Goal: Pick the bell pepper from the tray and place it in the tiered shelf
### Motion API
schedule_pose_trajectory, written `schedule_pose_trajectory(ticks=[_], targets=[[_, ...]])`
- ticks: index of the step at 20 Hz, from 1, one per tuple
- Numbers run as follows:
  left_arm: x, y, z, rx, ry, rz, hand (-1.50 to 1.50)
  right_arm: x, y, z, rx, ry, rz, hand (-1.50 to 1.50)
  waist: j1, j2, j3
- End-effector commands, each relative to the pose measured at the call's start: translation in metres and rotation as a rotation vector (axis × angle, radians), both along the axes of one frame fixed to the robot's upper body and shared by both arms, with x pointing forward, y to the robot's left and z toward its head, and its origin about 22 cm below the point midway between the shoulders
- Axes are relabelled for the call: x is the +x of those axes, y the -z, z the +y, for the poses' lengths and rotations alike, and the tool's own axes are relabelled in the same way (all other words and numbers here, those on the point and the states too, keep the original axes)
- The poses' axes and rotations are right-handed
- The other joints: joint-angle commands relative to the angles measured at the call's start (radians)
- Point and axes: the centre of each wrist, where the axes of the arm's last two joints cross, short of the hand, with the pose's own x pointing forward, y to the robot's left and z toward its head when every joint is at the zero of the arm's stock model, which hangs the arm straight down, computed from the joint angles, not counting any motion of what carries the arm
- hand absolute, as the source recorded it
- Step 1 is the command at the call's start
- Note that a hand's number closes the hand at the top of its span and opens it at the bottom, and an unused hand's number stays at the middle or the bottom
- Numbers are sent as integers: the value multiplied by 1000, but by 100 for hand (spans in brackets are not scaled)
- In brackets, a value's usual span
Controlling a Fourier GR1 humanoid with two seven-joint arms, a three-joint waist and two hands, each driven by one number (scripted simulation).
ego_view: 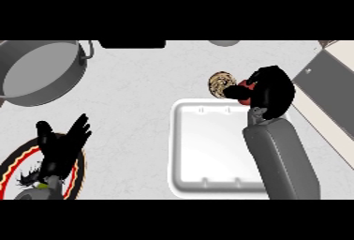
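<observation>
Pepper first: I see the red bell pepper (pixel 243 92) tucked under my right hand (pixel 271 89), whose black fingers curl round it so only a red sliver shows on the hand's left side. That hand sits just past the far right corner of the white tray (pixel 214 150), with the grey forearm crossing the tray's right edge. Just left of the pepper lies a small round brown patterned object (pixel 221 83); I cannot tell whether they touch. The tiered shelf (pixel 325 89) runs along the right edge, near the hand. My left hand (pixel 62 140) rests lower left, fingers spread and straight, holding nothing, above a plate (pixel 14 164) with a red and yellow rim. A big grey pot (pixel 41 70) stands upper left.
</observation>
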Motion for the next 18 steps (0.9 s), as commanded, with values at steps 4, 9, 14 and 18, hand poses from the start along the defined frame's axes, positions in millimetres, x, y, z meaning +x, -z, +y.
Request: schedule_pose_trajectory(ticks=[4,9,14,18], targets=[[10,-7,-1,9,-15,0,0,-4,-102,9,-64,246,-134,150,-14,-3,0],[0,0,-11,8,-10,-2,0,-26,-138,3,-134,299,-161,150,-15,-6,0],[1,-1,-8,8,-13,18,0,-33,-193,-23,-118,371,-206,150,-8,-5,0],[-11,5,12,14,0,17,0,-31,-213,-56,-118,419,-245,150,1,0,1]])
